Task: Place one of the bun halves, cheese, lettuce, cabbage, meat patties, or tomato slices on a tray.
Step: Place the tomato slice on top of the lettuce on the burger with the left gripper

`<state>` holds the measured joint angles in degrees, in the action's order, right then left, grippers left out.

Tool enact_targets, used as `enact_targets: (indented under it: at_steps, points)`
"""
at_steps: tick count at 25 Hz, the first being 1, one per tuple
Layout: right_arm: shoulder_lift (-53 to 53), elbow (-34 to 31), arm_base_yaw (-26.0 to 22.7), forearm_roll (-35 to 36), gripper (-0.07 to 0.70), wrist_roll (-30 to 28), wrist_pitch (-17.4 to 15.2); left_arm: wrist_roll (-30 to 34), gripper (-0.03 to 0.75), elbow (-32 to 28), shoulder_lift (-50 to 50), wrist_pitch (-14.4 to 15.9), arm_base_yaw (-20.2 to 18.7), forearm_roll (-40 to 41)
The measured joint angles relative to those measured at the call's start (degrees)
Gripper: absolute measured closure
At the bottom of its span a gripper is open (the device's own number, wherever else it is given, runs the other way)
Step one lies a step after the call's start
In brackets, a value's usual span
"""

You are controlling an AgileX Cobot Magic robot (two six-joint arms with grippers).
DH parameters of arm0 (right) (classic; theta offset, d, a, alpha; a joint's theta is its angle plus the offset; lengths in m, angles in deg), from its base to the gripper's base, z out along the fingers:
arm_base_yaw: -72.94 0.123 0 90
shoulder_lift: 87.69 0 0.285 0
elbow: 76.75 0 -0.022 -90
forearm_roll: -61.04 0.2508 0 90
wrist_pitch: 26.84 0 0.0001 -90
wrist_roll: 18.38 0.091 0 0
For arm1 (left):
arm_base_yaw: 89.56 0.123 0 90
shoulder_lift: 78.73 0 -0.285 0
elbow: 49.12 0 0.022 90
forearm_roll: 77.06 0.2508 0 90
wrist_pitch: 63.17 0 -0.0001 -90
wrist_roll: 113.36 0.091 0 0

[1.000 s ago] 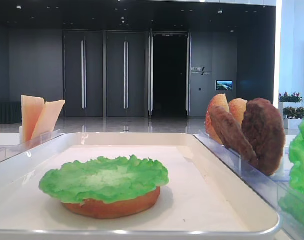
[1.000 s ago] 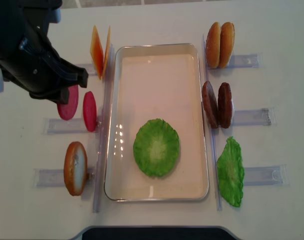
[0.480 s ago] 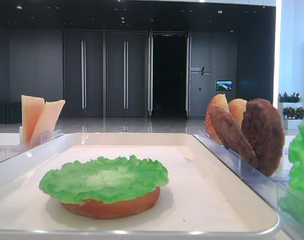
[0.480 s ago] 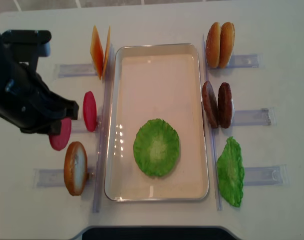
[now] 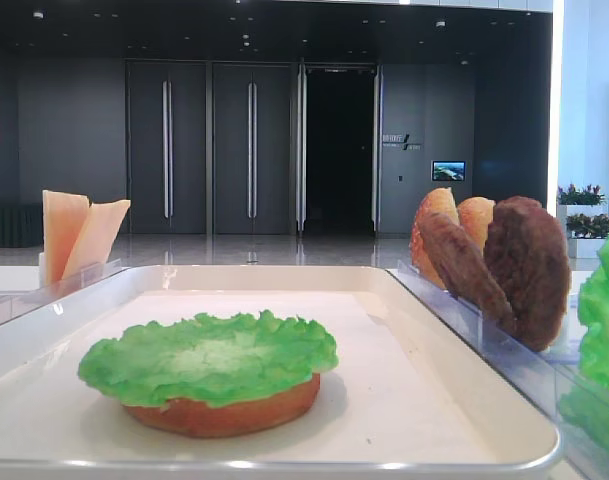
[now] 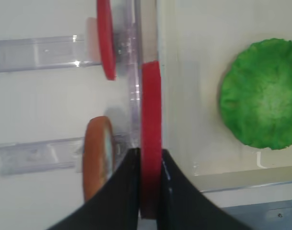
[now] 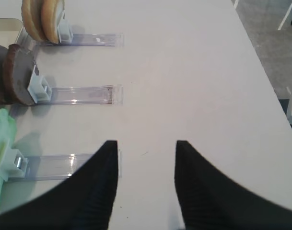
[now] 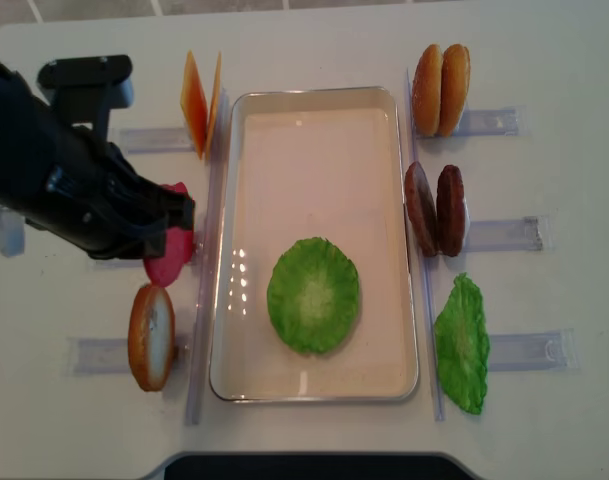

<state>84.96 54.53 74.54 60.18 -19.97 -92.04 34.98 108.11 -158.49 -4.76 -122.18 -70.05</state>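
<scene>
My left gripper is shut on a red tomato slice, held on edge left of the tray. A second tomato slice stands in its clear holder, with a bun half upright beside it. From above, the left arm hides only the upper part of the held slice. On the white tray a lettuce leaf lies on a bun half. My right gripper is open over bare table, right of the holders.
Cheese slices stand at the tray's top left. On the right side are two bun halves, two meat patties and a lettuce leaf in clear holders. The table edge runs along my right.
My left gripper lifted a tomato slice out of its holder, swung down and left, then moved right toward the tray's left rim. The tray's contents did not move.
</scene>
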Motion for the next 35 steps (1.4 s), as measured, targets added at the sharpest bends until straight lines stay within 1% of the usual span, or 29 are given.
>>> enact_targets:
  at_steps: [3, 5, 7, 10, 13, 16, 23, 25, 27, 31, 33, 35]
  points:
    - [0.00, 0.00, 0.00, 0.00, 0.328, 0.00, 0.00, -3.77, 0.670, 0.00, -3.04, -3.89, -5.32, 0.24]
    - [0.00, 0.00, 0.00, 0.00, 0.328, 0.00, 0.00, -6.30, 0.670, 0.00, -6.17, -5.89, -8.89, 0.49]
    - [0.00, 0.00, 0.00, 0.00, 0.328, 0.00, 0.00, -7.98, 0.670, 0.12, -9.68, -8.14, -11.64, 0.49]
    - [0.00, 0.00, 0.00, 0.00, 0.328, 0.00, 0.00, -9.21, 0.670, 2.17, -14.50, -9.96, -15.11, 0.49]
    - [0.00, 0.00, 0.00, 0.00, 0.328, 0.00, 0.00, -9.40, 0.670, 6.32, -18.06, -10.31, -17.58, 0.55]
    - [0.00, 0.00, 0.00, 0.00, 0.328, 0.00, 0.00, -9.40, 0.670, 9.95, -20.81, -10.42, -18.29, 0.61]
    - [0.00, 0.00, 0.00, 0.00, 0.328, 0.00, 0.00, -9.33, 0.670, 10.58, -21.88, -10.46, -18.29, 0.45]
    - [0.00, 0.00, 0.00, 0.00, 0.328, 0.00, 0.00, -8.45, 0.670, 10.58, -21.88, -10.71, -18.29, -0.27]
    - [0.00, 0.00, 0.00, 0.00, 0.328, 0.00, 0.00, -6.47, 0.670, 10.58, -21.88, -12.06, -18.29, -2.14]
    - [0.00, 0.00, 0.00, 0.00, 0.328, 0.00, 0.00, -5.28, 0.670, 10.44, -21.82, -14.32, -18.29, -4.45]
    - [0.00, 0.00, 0.00, 0.00, 0.328, 0.00, 0.00, -5.09, 0.670, 8.77, -20.11, -16.96, -18.29, -5.02]
    - [0.00, 0.00, 0.00, 0.00, 0.328, 0.00, 0.00, -5.05, 0.670, 5.44, -16.24, -21.16, -18.21, -5.95]
